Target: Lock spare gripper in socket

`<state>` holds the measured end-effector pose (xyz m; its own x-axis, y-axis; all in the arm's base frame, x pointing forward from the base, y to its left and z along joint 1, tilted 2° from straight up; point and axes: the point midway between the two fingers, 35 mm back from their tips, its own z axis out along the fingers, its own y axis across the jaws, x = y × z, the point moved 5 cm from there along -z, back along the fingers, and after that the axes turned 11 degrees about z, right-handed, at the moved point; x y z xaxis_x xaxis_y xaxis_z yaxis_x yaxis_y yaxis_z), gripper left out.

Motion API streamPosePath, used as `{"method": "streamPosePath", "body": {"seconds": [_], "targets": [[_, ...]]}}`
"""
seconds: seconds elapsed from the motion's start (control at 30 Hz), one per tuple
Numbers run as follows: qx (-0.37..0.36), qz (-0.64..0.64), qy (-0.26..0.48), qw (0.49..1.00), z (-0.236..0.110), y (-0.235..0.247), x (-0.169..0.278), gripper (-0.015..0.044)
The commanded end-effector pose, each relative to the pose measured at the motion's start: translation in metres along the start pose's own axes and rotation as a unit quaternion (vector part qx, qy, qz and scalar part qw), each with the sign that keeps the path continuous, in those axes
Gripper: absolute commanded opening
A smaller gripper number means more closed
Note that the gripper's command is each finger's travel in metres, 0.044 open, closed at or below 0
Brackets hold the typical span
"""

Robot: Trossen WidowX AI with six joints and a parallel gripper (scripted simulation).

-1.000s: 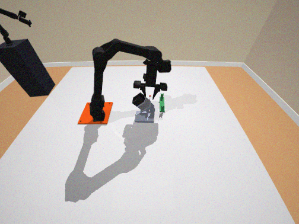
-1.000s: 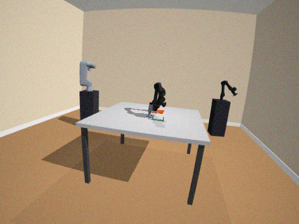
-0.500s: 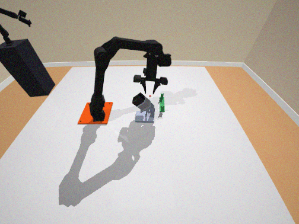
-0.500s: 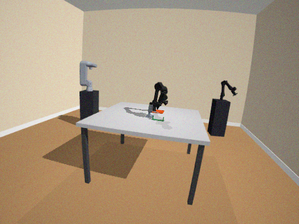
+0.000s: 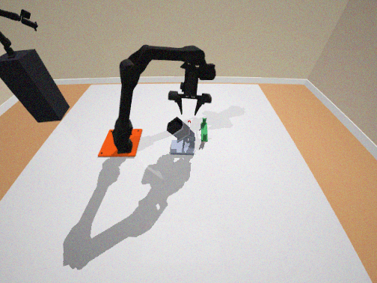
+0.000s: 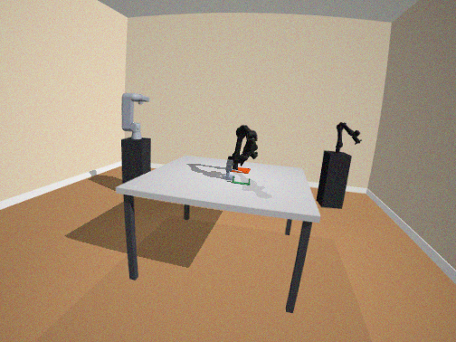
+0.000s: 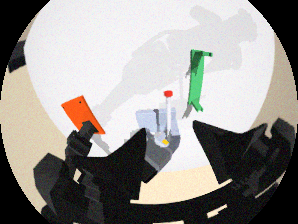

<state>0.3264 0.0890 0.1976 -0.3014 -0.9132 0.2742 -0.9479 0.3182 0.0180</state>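
The fingers [image 5: 180, 104] of the gripper [image 5: 188, 111] stand spread apart with nothing between them, tips pointing down, raised above the table [image 5: 232, 210] and clear of every object. In the top view the mount [image 5: 182, 144], a pale grey block on the white surface, lies at about 6 o'clock from the gripper, with a dark, open-mouthed socket [image 5: 176, 126] tilted up at its upper end. The lock pin [image 5: 189, 120], of which only a small red head shows, sits just beside the socket at its 2 o'clock edge (whether it passes through the socket cannot be told at this scale). The green spare gripper [image 5: 203, 130] lies flat on the table at 3 o'clock of the mount, near it but apart, and not docked. The arm rises from an orange base plate [image 5: 109, 148] at 9 o'clock of the mount. In the wrist view the two dark fingertips frame the mount [image 7: 158, 124] between them, the red pin head [image 7: 169, 94] at 12 o'clock of the mount and the spare gripper [image 7: 196, 79] at 1 o'clock. A black pedestal [image 5: 30, 84] stands off the table at 10 o'clock.
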Motion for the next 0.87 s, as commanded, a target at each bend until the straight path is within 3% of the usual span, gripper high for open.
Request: {"method": "streamPosePath", "body": {"seconds": [0.0,0.1,0.83], "targets": [[0.0,0.0,0.0,1.0,0.0003,-0.0004,0.0003,0.0384],[0.0,0.0,0.0,1.0,0.0003,-0.0004,0.0003,0.044],[0.0,0.0,0.0,1.0,0.0003,-0.0004,0.0003,0.044]]}}
